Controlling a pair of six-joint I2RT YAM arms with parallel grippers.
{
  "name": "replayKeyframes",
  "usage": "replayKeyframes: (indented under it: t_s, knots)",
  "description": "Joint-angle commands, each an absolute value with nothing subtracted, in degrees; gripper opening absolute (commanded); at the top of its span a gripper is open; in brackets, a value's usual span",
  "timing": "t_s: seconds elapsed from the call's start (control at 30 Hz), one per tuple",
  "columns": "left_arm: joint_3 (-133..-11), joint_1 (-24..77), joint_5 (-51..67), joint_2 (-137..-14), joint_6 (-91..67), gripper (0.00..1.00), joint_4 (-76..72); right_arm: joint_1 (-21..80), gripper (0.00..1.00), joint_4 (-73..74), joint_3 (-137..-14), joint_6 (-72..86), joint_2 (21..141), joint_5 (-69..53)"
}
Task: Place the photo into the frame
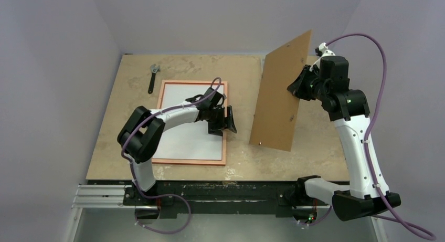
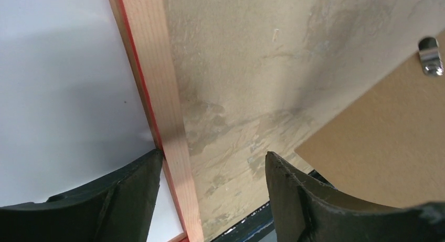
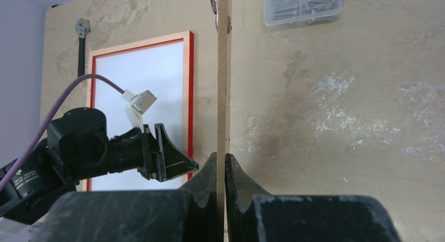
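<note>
Hovers with left gripper [image 1: 224, 124] over right rail of frame [image 1: 192, 161], fingers [image 2: 131, 195] released and straddling rail, grasping nothing. Clenches right gripper [image 1: 299, 85] on edge of board [image 1: 275, 100], tilted upright just right of frame. Has photo [image 1: 183, 139] white side up inside frame, both flat on table [image 1: 113, 147], frame's pale back upward. Has wrench [image 1: 152, 76] beyond frame's far left corner.
</note>
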State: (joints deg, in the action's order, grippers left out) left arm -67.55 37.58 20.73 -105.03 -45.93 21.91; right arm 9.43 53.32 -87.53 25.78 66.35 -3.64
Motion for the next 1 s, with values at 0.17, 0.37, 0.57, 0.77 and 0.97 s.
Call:
replayKeyframes:
  t_s: [0.17, 0.37, 0.57, 0.77, 0.97]
  knots:
    - [-71.09, 39.33, 18.88, -109.34, -46.23, 0.56, 20.83, 9.38, 0.0, 50.16, -89.72, 25.25, 64.77, -2.26]
    - [-75.14, 41.94, 18.94, -112.21, -46.55, 0.4, 22.03, 9.39, 0.0, 50.92, -90.73, 25.14, 64.45, -0.79]
    - [-81.06, 45.61, 18.96, -115.74, -47.82, 0.37, 23.78, 9.4, 0.0, 51.49, -91.37, 24.93, 63.91, 0.53]
    - [-84.86, 49.03, 20.98, -118.37, -51.85, 0.35, 21.12, 9.4, 0.0, 52.71, -93.35, 24.25, 63.72, 3.43]
    - [-86.38, 51.5, 22.43, -120.26, -53.57, 0.37, 18.14, 9.39, 0.0, 53.96, -95.5, 23.67, 63.72, 5.27]
